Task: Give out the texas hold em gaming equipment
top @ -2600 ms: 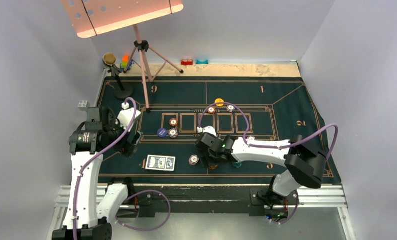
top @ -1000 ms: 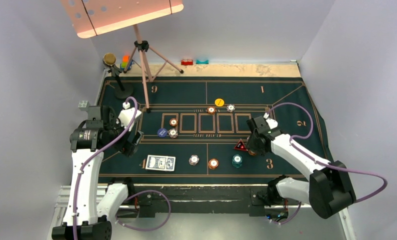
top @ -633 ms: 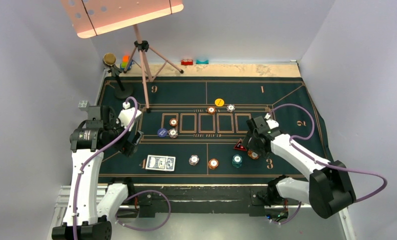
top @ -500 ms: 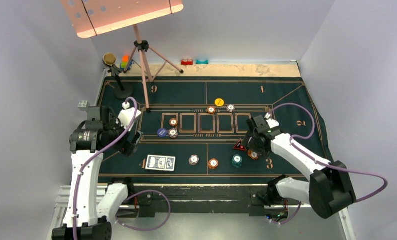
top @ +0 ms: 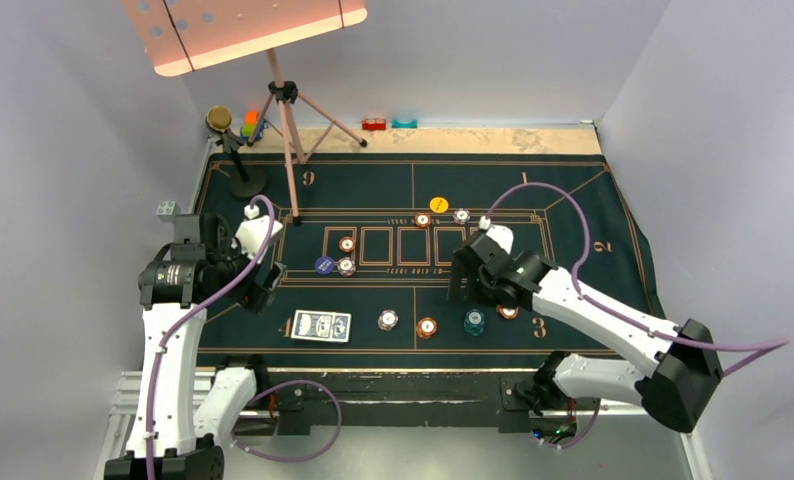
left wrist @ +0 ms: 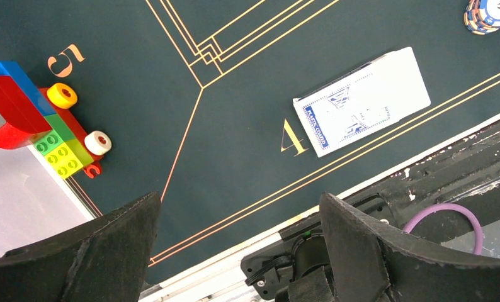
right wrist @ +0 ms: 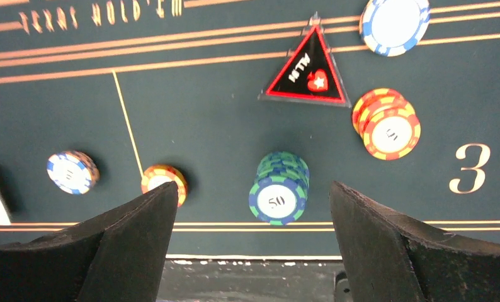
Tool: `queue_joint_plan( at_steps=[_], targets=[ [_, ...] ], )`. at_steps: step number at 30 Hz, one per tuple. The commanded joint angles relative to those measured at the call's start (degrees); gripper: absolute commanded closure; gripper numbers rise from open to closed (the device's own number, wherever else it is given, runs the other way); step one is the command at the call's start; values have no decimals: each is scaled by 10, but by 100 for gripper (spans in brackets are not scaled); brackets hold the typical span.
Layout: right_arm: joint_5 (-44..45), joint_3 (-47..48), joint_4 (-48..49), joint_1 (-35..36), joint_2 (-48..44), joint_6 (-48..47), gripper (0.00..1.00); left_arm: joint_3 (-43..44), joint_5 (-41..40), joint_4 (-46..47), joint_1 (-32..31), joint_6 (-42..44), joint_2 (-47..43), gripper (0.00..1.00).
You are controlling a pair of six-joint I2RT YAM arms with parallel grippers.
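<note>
Lining up on the green chip stack: right gripper (right wrist: 252,186) spread, empty; orange chip stack (right wrist: 388,126) delivered beside printed 3 (right wrist: 469,168) (left gripper (left wrist: 240,196) spread too).

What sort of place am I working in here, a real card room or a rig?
Most likely a robot test cell dressed as a poker table, not a card room: plain pale walls box in a green Texas Hold'em mat, with chip stacks and a deck of cards laid on it.

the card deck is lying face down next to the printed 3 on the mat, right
Not quite. The card deck lies face down next to the printed 4, not the 3. The left wrist view shows it.
</note>
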Motion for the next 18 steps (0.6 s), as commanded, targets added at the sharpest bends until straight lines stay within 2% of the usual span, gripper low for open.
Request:
queue_joint_plan(
  at_steps=[1, 9, 12, 18],
  targets=[
    [15, -4, -59, 44, 26, 27, 6, -5, 3, 15, -3, 4, -2, 0],
    [10, -30, -44, 54, 46, 52, 5, -5, 1, 15, -3, 4, -5, 0],
    [13, -38, -38, 54, 58, 55, 13, -6, 0, 16, -3, 5, -6, 0],
    [11, -51, -17, 54, 65, 65, 36, -9, 0, 18, -3, 6, -6, 0]
  ],
)
